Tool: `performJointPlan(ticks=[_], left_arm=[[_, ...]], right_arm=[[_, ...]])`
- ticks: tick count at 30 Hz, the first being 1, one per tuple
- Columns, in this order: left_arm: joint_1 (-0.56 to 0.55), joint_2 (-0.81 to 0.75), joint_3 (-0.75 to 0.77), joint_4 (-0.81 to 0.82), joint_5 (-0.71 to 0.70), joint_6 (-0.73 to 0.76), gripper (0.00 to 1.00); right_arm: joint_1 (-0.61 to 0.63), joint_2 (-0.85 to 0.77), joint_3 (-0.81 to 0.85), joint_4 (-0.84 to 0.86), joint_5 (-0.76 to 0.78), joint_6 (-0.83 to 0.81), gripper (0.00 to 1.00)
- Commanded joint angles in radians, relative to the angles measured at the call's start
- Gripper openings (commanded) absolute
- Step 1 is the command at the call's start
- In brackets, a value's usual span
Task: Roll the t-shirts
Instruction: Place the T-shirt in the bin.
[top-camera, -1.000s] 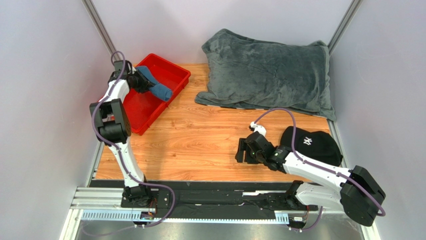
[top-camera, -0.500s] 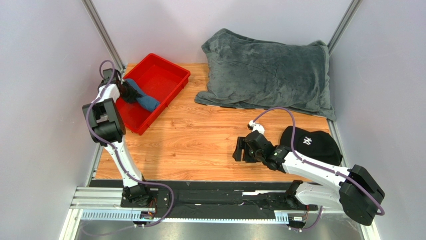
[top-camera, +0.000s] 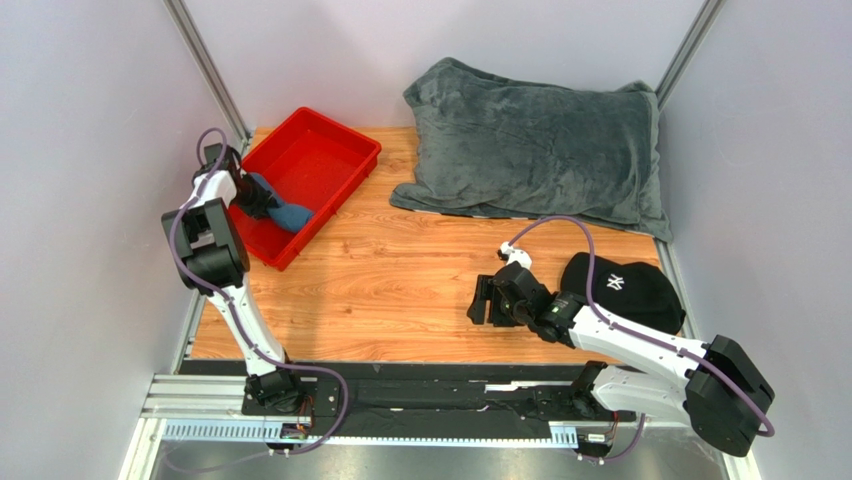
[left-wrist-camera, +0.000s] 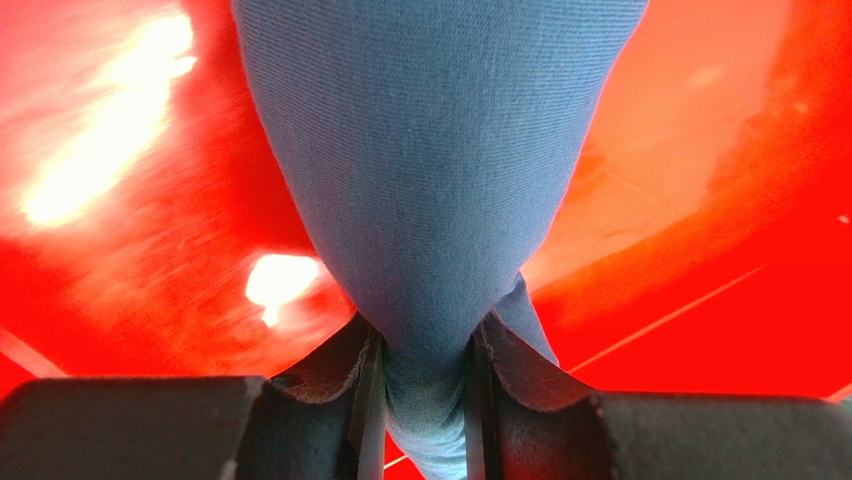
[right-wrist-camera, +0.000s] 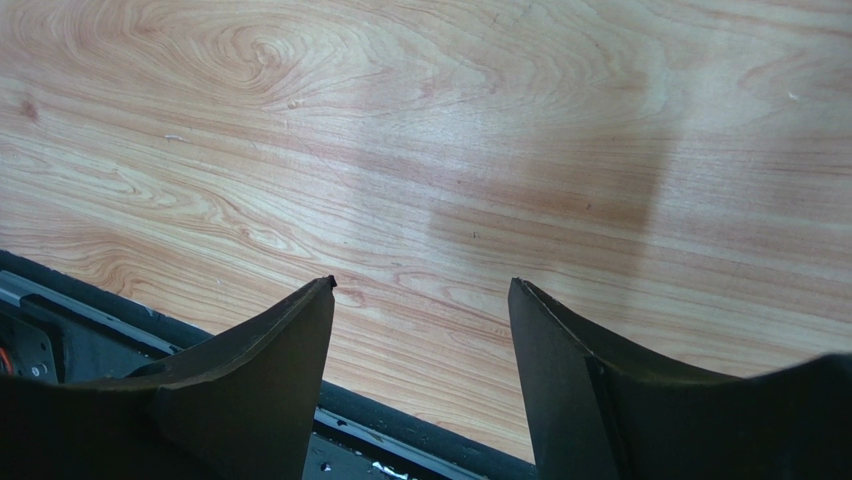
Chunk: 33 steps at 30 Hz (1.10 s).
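A rolled teal-blue t-shirt (top-camera: 283, 211) hangs over the near-left part of the red tray (top-camera: 335, 135), pinched near its middle by my left gripper (top-camera: 250, 196). The left wrist view shows the t-shirt (left-wrist-camera: 440, 160) widening away from the gripper (left-wrist-camera: 425, 375), whose jaws are shut on its bunched middle, with the tray's red floor (left-wrist-camera: 720, 200) behind it. Low over the bare wood at the front right, my right gripper (top-camera: 484, 301) stands open; in its wrist view the gripper (right-wrist-camera: 420, 290) has only wood grain between its fingers.
A large fuzzy grey blanket (top-camera: 535, 145) covers the back right of the table. A black cap (top-camera: 620, 288) with a white logo lies by the right edge, just behind my right arm. Grey walls close in on both sides.
My left gripper has carried the rolled t-shirt leftward and nearer, from the tray's middle to its near-left part. The right arm has barely moved.
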Motion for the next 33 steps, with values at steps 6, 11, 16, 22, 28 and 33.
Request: performJointPlan(ticks=[6,11,16,22,28,33], left_arm=[[0.064,-0.089,-0.077,-0.146,-0.209,0.013,0.0],[0.073,-0.083,-0.069,-0.182,-0.254,0.018,0.01],[0.073,-0.083,-0.062,-0.224,-0.306,-0.002,0.08],[0.073,-0.075,-0.033,-0.28,-0.364,-0.014,0.12],[0.073,-0.097,-0.034,-0.284,-0.375,-0.011,0.24],[0.073,-0.109,-0.04,-0.282,-0.358,-0.019,0.36]], right_arm=[[-0.004,-0.011,0.05,-0.041,-0.023,-0.007,0.68],[-0.004,-0.019,0.047,-0.052,-0.025,0.0,0.68],[-0.002,-0.025,0.035,-0.056,-0.025,0.012,0.68],[-0.004,-0.029,0.026,-0.056,-0.022,0.012,0.68],[-0.004,-0.04,0.018,-0.065,-0.017,0.006,0.68],[-0.004,-0.04,0.015,-0.064,-0.014,0.003,0.68]])
